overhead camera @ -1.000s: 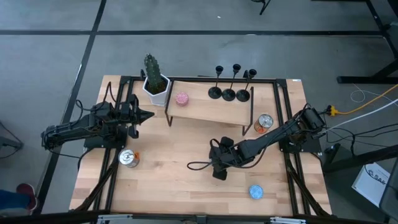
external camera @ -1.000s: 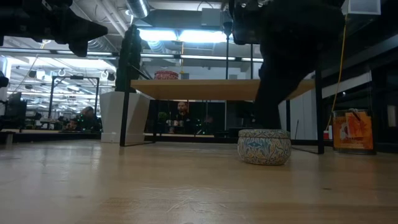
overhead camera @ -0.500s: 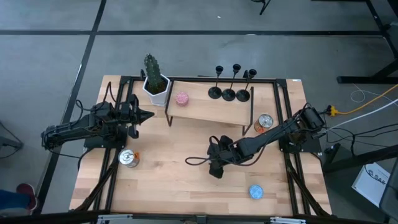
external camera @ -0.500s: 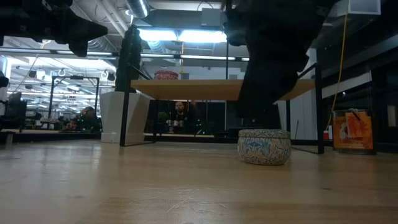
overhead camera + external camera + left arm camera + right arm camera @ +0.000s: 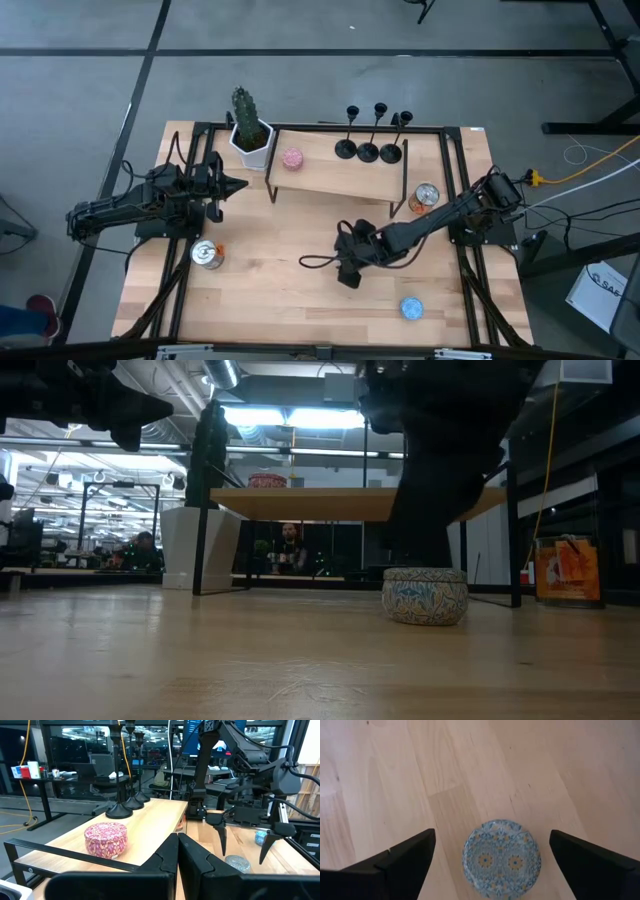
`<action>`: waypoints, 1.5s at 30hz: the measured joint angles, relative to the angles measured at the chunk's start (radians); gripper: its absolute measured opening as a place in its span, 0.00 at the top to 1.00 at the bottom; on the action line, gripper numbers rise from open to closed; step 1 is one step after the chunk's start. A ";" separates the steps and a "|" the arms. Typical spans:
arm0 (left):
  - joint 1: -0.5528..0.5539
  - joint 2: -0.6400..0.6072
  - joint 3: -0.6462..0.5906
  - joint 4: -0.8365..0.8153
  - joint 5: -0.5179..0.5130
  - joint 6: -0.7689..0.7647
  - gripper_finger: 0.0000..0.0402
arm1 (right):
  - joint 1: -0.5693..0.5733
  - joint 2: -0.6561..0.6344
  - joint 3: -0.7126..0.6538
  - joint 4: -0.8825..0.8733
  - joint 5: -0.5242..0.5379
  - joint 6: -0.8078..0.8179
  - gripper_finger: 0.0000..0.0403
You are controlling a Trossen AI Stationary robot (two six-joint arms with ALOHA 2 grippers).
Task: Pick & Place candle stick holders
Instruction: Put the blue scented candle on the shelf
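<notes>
Three black candle stick holders (image 5: 368, 150) stand on their round bases at the far right of the wooden shelf (image 5: 330, 178); in the left wrist view the holders (image 5: 120, 809) show beyond a pink tin (image 5: 105, 838). My right gripper (image 5: 345, 268) hangs open over the table's middle, pointing steeply down. Its fingers hang in the air short of a small patterned tin (image 5: 501, 859) without touching it. The right gripper (image 5: 491, 834) holds nothing. My left gripper (image 5: 178, 854) is shut and empty, held level at the shelf's left end (image 5: 235, 185).
A potted cactus (image 5: 248, 130) stands at the shelf's far left corner. One metal can (image 5: 207, 254) is on the table's left, another can (image 5: 425, 196) by the shelf's right leg. A blue tin (image 5: 411, 308) lies near the front edge, with bare wood around it.
My right gripper has rolled a little at the wrist short of the patterned tin, staying over the same spot. The holders, tins and cans have kept still.
</notes>
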 joint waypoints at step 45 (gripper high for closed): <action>0.000 0.000 0.000 0.000 0.000 0.000 0.99 | -0.005 0.090 0.054 -0.076 -0.062 0.000 0.29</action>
